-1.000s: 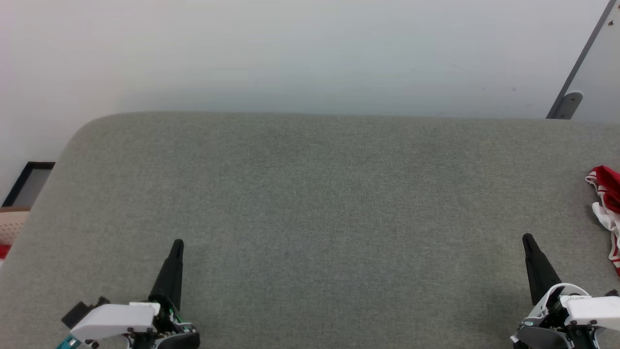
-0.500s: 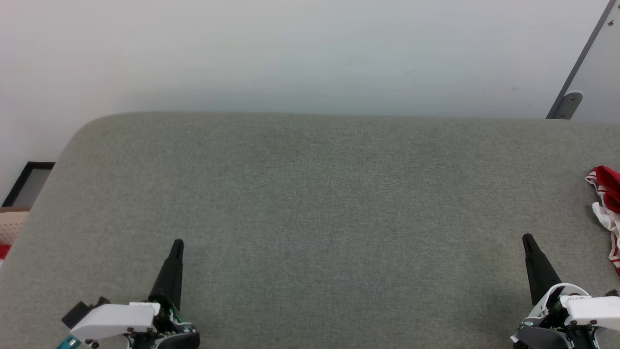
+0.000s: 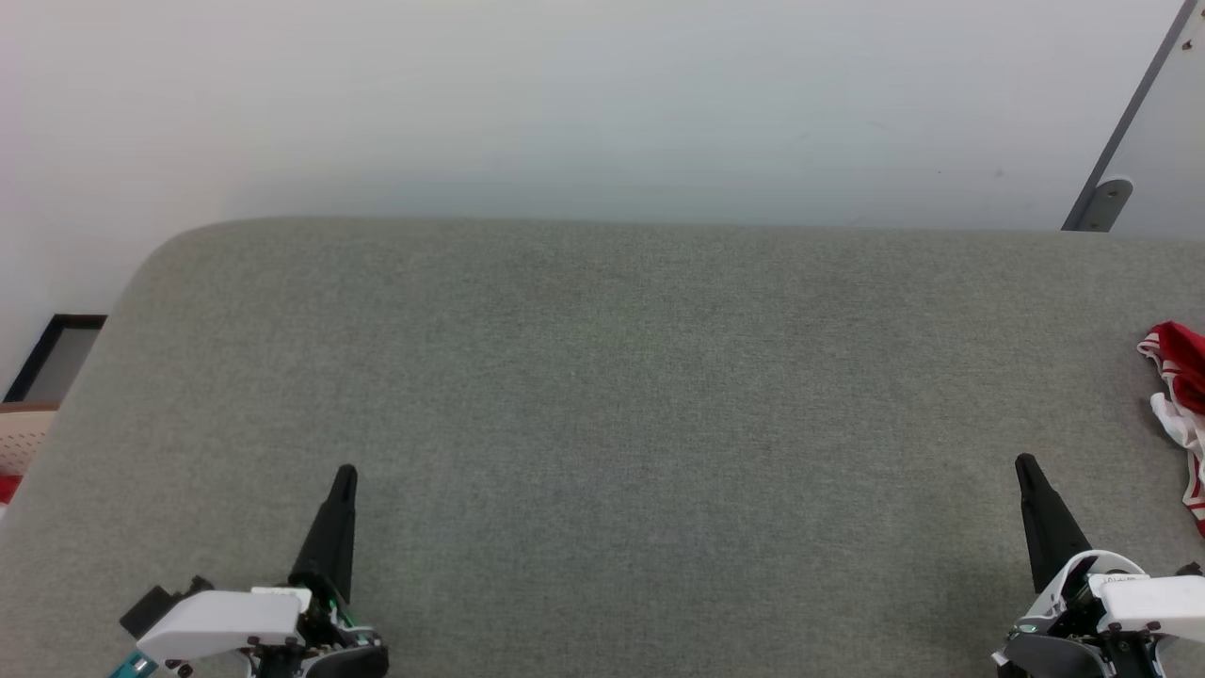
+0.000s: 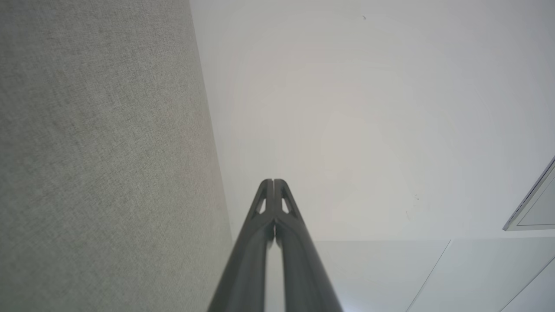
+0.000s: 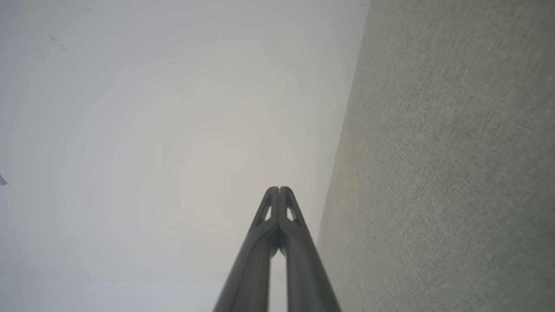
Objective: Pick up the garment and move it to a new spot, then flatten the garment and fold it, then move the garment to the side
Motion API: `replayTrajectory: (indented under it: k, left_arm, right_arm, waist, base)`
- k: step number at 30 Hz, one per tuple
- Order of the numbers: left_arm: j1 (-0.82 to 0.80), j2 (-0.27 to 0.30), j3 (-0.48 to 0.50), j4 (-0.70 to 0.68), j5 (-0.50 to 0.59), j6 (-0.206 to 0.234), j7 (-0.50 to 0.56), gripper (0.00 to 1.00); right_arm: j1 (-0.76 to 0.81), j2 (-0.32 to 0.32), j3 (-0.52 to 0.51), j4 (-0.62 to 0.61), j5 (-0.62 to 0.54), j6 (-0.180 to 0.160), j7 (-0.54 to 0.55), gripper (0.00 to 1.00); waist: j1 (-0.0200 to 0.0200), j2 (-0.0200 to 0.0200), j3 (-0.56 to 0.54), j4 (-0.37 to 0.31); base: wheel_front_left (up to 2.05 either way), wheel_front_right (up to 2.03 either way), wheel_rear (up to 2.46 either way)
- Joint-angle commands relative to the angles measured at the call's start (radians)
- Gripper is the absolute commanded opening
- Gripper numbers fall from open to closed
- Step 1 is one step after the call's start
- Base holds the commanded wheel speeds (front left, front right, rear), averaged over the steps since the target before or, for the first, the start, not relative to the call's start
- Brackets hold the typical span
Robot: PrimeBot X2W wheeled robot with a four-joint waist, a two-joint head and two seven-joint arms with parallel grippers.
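Held the left gripper low over the near left of the grey fabric surface, fingers pressed together on nothing. Held the right gripper at the near right, tips likewise closed and empty, pointing toward the pale wall. Found the garment crumpled at the surface's right edge, red with white and striped trim, cut off by the head view's border, near the right gripper but apart from it.
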Motion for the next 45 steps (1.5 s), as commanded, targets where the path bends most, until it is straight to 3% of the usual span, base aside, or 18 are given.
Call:
replayTrajectory:
  k: [1, 45]
  left_arm:
    - [-0.01, 0.0, 0.002, 0.001, -0.003, -0.005, 0.002, 0.0]
    - [-0.01, 0.0, 0.002, 0.001, -0.004, -0.005, 0.002, 0.0]
  right_arm:
    - [-0.002, 0.004, 0.001, -0.002, 0.002, -0.001, 0.002, 0.0]
    - [-0.002, 0.004, 0.001, -0.002, 0.002, -0.001, 0.002, 0.0]
  waist:
    - [0.0, 0.0, 0.0, 0.0]
    - [0.0, 0.0, 0.0, 0.0]
  base:
    - [0.0, 0.0, 0.0]
    - [0.0, 0.0, 0.0]
